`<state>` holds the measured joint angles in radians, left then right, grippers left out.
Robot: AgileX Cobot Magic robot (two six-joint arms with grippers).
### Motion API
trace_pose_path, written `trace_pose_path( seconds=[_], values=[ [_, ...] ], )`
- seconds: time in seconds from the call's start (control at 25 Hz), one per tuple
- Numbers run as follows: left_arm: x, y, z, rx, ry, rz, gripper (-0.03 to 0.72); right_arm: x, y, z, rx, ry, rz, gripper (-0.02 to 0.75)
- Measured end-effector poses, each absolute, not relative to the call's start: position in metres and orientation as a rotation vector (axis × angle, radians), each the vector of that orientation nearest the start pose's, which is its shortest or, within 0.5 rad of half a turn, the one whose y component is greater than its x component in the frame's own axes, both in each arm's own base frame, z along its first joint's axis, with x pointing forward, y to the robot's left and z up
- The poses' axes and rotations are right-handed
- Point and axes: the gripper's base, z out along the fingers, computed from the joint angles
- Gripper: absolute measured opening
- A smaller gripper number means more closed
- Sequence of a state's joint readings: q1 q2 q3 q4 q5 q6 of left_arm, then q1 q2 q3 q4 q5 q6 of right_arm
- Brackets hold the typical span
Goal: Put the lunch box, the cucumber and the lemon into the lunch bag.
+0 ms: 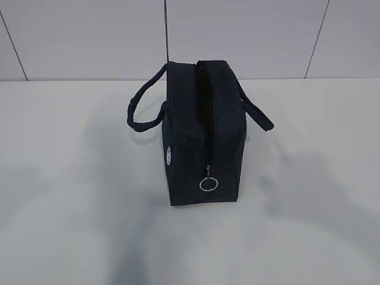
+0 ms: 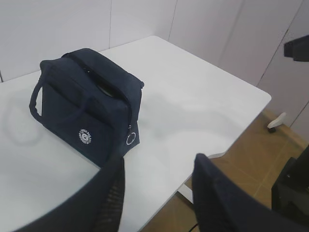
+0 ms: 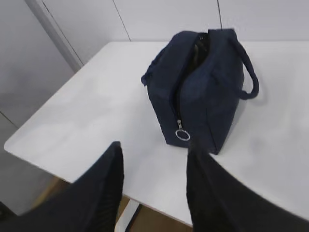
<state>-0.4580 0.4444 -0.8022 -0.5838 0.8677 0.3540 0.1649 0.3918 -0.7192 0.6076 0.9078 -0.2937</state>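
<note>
The dark navy lunch bag (image 1: 200,133) stands upright in the middle of the white table (image 1: 71,196), its top zipper open and the silver ring pull (image 1: 208,184) hanging at the near end. It also shows in the left wrist view (image 2: 87,104) and the right wrist view (image 3: 203,89). The lunch box, the cucumber and the lemon are not visible in any view. My left gripper (image 2: 159,162) is open and empty, above the table edge, well away from the bag. My right gripper (image 3: 154,150) is open and empty, in front of the bag's ring end. Neither gripper shows in the exterior view.
White wall panels (image 1: 249,35) stand behind the table. The table's edge (image 2: 227,145) and a brown floor (image 2: 251,159) show in the left wrist view, with dark equipment (image 2: 289,188) at the right.
</note>
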Motion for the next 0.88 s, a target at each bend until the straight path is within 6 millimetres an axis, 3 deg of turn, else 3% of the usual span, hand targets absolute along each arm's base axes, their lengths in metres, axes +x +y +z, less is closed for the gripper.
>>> trace_pose_path(
  seconds=[0.2, 0.44, 0.88],
  values=[
    [0.034, -0.059, 0.38, 0.671, 1.808, -0.763, 0.331, 0.074, 0.054, 0.335, -0.509, 2.073, 0.57, 0.335],
    [0.039, -0.059, 0.391, 0.569, 1.703, -0.787, 0.305, 0.129, 0.065, 0.308, -0.677, 2.233, 0.56, 0.335],
    [0.044, -0.055, 0.395, 0.539, 1.652, -0.706, 0.299, 0.223, 0.102, 0.229, -0.849, 2.321, 0.955, 0.243]
  ],
)
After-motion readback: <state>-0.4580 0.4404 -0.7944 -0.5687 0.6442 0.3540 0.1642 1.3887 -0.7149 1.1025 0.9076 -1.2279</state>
